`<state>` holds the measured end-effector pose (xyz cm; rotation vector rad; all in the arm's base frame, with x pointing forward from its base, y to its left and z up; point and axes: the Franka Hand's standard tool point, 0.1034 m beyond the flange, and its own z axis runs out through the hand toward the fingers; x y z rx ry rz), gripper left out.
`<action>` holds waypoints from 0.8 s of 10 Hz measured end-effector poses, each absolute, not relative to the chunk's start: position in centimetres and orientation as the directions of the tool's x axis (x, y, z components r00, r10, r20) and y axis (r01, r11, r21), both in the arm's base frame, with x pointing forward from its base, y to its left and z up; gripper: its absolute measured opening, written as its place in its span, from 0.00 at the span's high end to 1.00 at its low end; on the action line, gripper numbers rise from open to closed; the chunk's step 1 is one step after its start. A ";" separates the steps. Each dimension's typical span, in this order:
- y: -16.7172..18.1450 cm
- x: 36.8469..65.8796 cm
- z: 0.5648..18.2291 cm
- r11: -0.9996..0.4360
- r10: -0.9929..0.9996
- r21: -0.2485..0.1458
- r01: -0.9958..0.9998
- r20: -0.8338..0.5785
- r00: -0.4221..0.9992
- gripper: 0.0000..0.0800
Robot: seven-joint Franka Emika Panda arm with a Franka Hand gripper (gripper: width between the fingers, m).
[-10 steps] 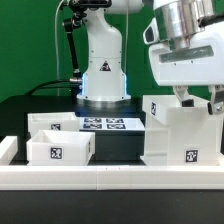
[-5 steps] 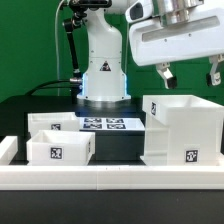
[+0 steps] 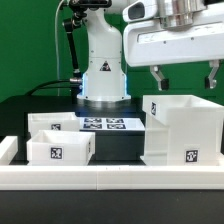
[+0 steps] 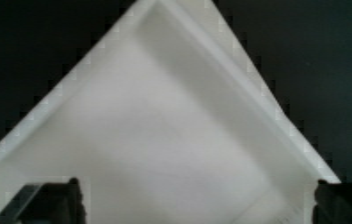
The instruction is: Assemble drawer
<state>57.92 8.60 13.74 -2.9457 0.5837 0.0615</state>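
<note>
We are holding our gripper (image 3: 184, 77) open above the tall white plastic drawer shell (image 3: 185, 135) on the black desk (image 3: 40, 101), at the exterior view's right. Descending off-centre, we would risk clipping its rim and tipping it

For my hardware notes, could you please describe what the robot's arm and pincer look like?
The arm is glossy white with rounded segments, a small triangular mark low on it and a black cable running beside it. The pincer has a wide white boxy body under a silver metal collar, with two short grey fingers with dark tips.
</note>
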 end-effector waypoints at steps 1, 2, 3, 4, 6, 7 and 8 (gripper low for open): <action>7.5 57.9 13.8 -0.958 -0.263 -0.108 -0.267 -0.045 0.964 0.19; 7.1 58.0 13.8 -0.978 -0.188 -0.089 -0.191 -0.032 0.982 0.19; 7.2 58.0 13.7 -0.989 -0.117 -0.092 -0.119 -0.025 0.993 0.19; 7.1 57.9 13.7 -0.994 -0.061 -0.093 -0.063 -0.021 0.998 0.19; 6.6 57.9 13.6 -0.994 -0.048 -0.093 -0.050 -0.019 0.999 0.19; 4.5 57.6 13.5 -0.996 -0.027 -0.085 -0.028 -0.017 0.999 0.19; 2.0 57.4 13.2 -0.997 -0.019 -0.077 -0.020 -0.014 1.000 0.19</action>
